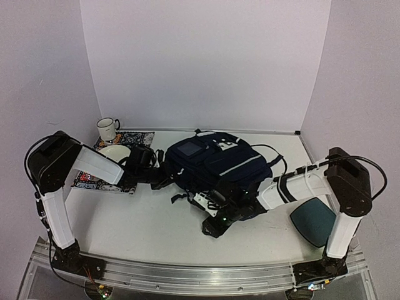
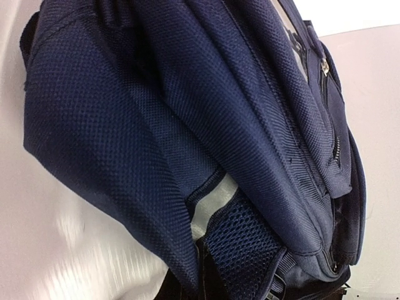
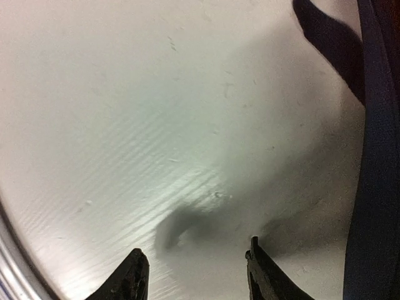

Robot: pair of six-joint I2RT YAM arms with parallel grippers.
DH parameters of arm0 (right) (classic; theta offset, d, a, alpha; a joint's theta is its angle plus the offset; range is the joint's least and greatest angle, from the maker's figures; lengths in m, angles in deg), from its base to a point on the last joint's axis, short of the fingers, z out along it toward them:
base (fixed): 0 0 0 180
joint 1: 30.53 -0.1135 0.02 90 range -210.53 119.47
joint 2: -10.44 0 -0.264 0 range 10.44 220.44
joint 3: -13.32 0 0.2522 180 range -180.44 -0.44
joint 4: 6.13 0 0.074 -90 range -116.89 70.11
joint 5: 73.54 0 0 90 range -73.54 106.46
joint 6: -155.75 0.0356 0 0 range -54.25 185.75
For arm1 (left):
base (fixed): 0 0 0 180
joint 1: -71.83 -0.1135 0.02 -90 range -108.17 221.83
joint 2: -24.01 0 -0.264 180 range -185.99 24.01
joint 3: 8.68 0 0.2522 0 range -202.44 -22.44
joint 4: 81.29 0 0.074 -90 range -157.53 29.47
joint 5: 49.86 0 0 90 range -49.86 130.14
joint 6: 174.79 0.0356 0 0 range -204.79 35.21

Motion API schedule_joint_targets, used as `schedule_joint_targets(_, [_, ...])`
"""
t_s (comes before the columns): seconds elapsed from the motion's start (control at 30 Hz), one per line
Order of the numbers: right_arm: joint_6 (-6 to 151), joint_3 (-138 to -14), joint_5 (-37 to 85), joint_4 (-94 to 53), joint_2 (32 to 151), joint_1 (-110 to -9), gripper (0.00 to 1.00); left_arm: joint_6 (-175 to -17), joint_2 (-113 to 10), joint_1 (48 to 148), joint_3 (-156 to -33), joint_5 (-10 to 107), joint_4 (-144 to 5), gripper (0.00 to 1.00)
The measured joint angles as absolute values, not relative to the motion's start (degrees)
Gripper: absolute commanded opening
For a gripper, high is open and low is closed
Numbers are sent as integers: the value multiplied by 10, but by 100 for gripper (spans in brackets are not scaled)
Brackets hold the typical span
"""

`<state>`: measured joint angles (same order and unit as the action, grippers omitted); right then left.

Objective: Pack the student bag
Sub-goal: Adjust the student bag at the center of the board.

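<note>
The bag (image 1: 212, 159) lies in the middle of the surface (image 1: 137, 219). Left of it a cloth (image 1: 139, 138) carries a plate (image 1: 112, 152), with a mug (image 1: 107, 129) behind. A pad (image 1: 312, 222) lies right of the bag, nearer me.

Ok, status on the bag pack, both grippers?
Left gripper shut at left side of student bag, grip unconfirmed. Right gripper open, empty, over table. Navy strap beside it.

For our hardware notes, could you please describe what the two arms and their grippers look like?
Both arms, left arm and right arm, have white boxy links, black joints and thin black cables. The right gripper has black tapered fingers; a green light glows by its wrist.
</note>
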<state>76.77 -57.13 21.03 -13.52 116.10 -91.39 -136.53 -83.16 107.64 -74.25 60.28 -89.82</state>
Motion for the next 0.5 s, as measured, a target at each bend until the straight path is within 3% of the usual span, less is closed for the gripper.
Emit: schedule_joint_targets(0.5, [763, -565, 125, -109, 1149, -824, 57, -1433, -793, 1150, -703, 523, -927, 0])
